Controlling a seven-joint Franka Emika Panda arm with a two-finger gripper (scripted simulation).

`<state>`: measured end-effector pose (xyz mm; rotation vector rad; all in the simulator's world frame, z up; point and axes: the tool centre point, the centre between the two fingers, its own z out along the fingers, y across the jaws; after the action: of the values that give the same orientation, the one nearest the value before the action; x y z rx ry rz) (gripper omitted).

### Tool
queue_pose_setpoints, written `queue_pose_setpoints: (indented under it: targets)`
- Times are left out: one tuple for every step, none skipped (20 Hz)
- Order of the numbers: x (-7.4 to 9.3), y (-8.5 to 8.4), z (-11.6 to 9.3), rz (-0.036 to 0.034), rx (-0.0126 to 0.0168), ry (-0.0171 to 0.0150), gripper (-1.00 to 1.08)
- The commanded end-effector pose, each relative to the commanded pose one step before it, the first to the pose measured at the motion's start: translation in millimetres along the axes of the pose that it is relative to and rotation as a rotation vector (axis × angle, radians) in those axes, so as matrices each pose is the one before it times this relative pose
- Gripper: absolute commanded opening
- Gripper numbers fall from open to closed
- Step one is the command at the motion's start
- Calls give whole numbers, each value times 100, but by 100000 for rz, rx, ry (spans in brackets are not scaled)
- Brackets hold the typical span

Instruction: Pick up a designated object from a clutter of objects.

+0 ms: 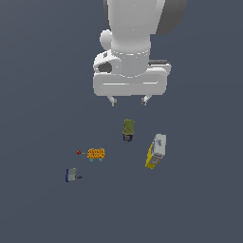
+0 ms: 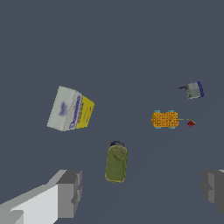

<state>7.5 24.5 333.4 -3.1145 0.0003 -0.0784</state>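
Gripper: the gripper [image 1: 129, 100] is hanging above the floor with its jaws spread wide and nothing between them; in the wrist view its two grey fingers [image 2: 69, 193] are showing far apart.

Carton: the carton [image 1: 155, 151] is sitting tilted on the grey surface [image 1: 38, 118], yellow low down and white-grey with bluish marks on top. It is lying off to the exterior view's right of the gripper, well apart from the fingers. No table edge or corner is showing, so I cannot place it by those.

Green box: the green box [image 1: 128, 129] is lying nearest the gripper, roughly under the gap between the fingers, near the carton but not touching it.

Orange block: the orange block [image 1: 96, 154] is sitting to the exterior view's left of the green box, with a red-tipped stick [image 1: 79, 152] pointing away from it.

Grey box: the grey box [image 1: 71, 175] is resting alone, near the orange block and farthest from the carton.
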Motion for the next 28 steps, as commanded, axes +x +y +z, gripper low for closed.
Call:
queue_pose_setpoints:
  targets:
    - [0, 1, 0, 0, 0, 0, 100]
    - [37, 9, 13, 0, 0, 0, 100]
    - [58, 19, -56, -65, 90, 161, 100]
    - [120, 39, -47, -76, 107, 187, 100]
    - [162, 56, -74, -117, 157, 276, 100]
    - [205, 78, -96, -159, 198, 348, 100]
    - [192, 83, -102, -174, 194, 344, 100]
    - [141, 74, -90, -159, 154, 274, 100]
    - [93, 62, -71, -133, 108, 194, 100]
    - [43, 43, -53, -102, 65, 118, 100]
    - [3, 20, -26, -54, 21, 38, 100]
    - [-25, -3, -11, 0, 0, 0, 100]
    - [-8, -32, 48, 74, -45, -82, 100]
    - [14, -59, 65, 135, -37, -66, 100]
    - [50, -79, 97, 216, -38, -67, 100]
    - [79, -103, 130, 297, -43, -74, 100]
    - [98, -137, 160, 358, -50, -86, 100]
    - [110, -166, 192, 424, -63, -107, 100]
    - [120, -192, 224, 494, -78, -130, 100]
    - [131, -222, 255, 559, -90, -150, 100]
    - [142, -249, 286, 625, -102, -167, 100]
    - [154, -279, 318, 689, -111, -180, 100]
    - [166, -311, 351, 757, -121, -194, 100]
    - [174, -342, 384, 824, -132, -208, 100]
    - [180, -377, 419, 889, -144, -223, 100]
    - [184, -410, 455, 960, -156, -237, 100]
    - [186, -448, 490, 1023, -166, -249, 100]
    - [186, -484, 528, 1094, -178, -262, 100]
